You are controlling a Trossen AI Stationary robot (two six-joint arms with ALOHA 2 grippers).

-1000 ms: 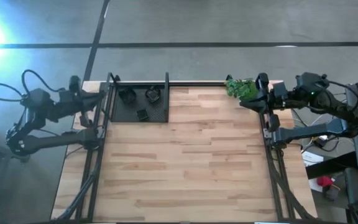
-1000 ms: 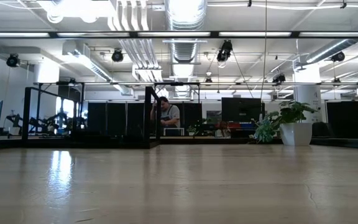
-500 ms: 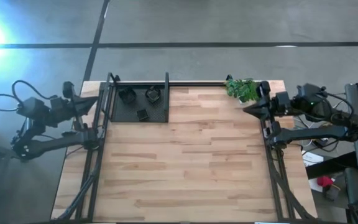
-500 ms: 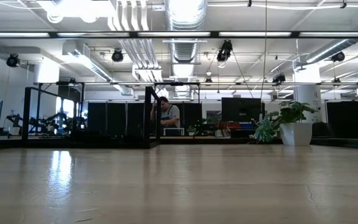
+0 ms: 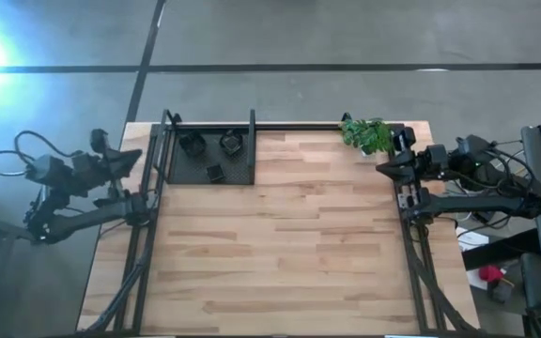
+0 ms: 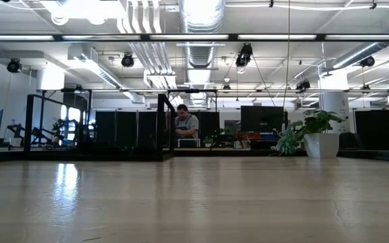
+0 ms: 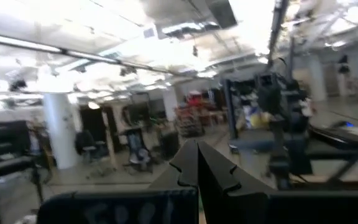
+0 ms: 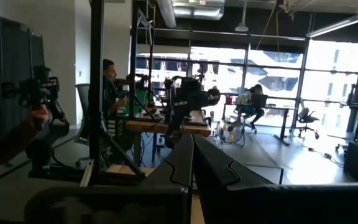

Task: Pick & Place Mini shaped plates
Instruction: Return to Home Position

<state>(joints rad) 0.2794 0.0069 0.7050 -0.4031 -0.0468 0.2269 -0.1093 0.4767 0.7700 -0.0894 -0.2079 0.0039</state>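
Observation:
Three mini shaped plates (image 5: 230, 143), small glossy black dishes, lie in a flat black tray (image 5: 181, 174) at the table's far left. My left gripper (image 5: 137, 153) hangs shut and holding nothing over the table's left edge, left of the tray, pointing right. In the left wrist view its fingers (image 7: 197, 152) meet at the tips. My right gripper (image 5: 380, 167) hangs shut and bare at the table's right edge, pointing left. The right wrist view shows its fingertips (image 8: 193, 142) together. Neither arm shows in the low view.
A small green plant (image 5: 366, 134) stands at the far right corner, just beyond my right gripper. Black frame rails (image 5: 148, 244) run along the table's left, right and far sides. Bare wood (image 5: 280, 244) fills the middle and near part. A person (image 6: 188, 128) sits in the room behind.
Both arms have drawn back and sunk. My left gripper has gone toward the table's left edge, away from the tray, and my right gripper toward the right edge. Both have stayed shut and tipped a little. The plates have not moved.

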